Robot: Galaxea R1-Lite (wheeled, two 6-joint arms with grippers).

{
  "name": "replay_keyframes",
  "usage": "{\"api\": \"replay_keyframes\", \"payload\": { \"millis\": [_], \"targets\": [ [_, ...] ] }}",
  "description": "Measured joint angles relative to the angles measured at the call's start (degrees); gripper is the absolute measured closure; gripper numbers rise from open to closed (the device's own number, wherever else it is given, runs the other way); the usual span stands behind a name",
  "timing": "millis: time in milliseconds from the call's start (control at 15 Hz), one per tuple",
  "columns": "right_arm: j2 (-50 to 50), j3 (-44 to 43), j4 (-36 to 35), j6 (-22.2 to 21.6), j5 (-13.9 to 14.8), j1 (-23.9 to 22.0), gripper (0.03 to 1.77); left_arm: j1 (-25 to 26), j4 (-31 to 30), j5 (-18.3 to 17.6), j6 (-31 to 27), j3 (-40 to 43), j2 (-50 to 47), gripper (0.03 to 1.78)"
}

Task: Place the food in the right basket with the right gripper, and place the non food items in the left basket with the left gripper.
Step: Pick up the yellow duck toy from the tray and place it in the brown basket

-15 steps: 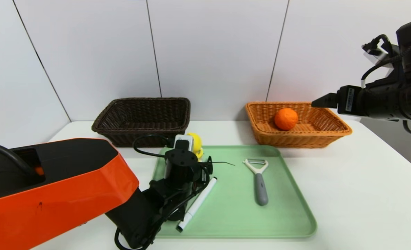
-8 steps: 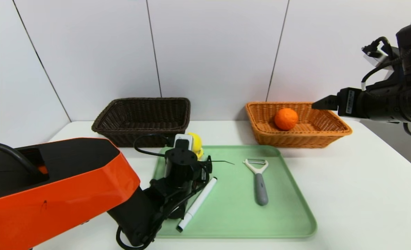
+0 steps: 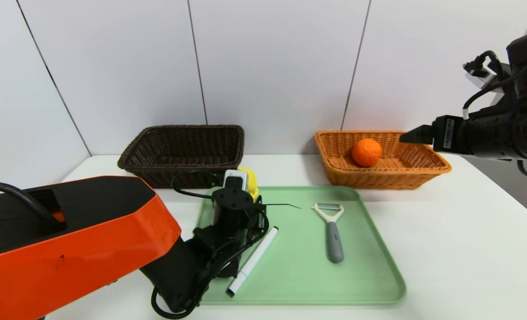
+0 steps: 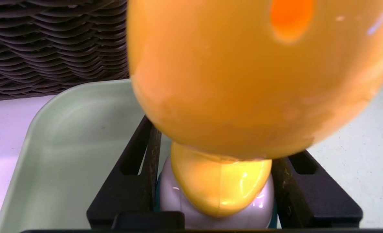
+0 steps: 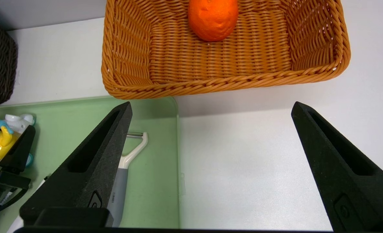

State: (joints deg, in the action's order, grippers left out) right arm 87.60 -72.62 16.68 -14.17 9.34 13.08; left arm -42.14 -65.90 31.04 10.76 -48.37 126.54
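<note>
Head view: green tray (image 3: 361, 284) on white tabletop (image 3: 445, 231). Dark basket (image 3: 181, 174) behind tray's far left corner, orange basket (image 3: 379, 180) behind far right corner, orange fruit (image 3: 367, 152) inside it. Left gripper (image 3: 246, 195) at tray's far left corner, on duck toy (image 3: 251, 181), partly hidden. White marker (image 3: 252, 262) slants toward near left corner; peeler (image 3: 333, 235) lies nearer right edge, blade toward far edge. Right gripper (image 3: 403, 137) above orange basket's right side.

Left wrist view: fingers (image 4: 130, 184) grasping duck toy, one each side of its base.

Right wrist view: fingers (image 5: 91, 155) spread wide, holding nothing.
</note>
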Motion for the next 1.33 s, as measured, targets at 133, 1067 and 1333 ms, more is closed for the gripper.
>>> {"api": "replay_keyframes", "payload": {
  "millis": [133,1067,1333],
  "targets": [
    [-0.04,0.18,0.00,0.00,0.02,0.00,0.10,0.04,0.00,-0.01,-0.07,-0.07,0.00,0.88],
    [-0.50,1.65,-0.17,0.00,0.00,0.00,0.10,-1.71,6.49,-0.59,-2.54,0.15,-8.31,0.93],
    [-1.00,2.39,-0.17,0.02,0.00,0.01,0.10,-3.11,9.46,-1.39,-2.56,-0.44,-12.40,0.93]
  ]
}}
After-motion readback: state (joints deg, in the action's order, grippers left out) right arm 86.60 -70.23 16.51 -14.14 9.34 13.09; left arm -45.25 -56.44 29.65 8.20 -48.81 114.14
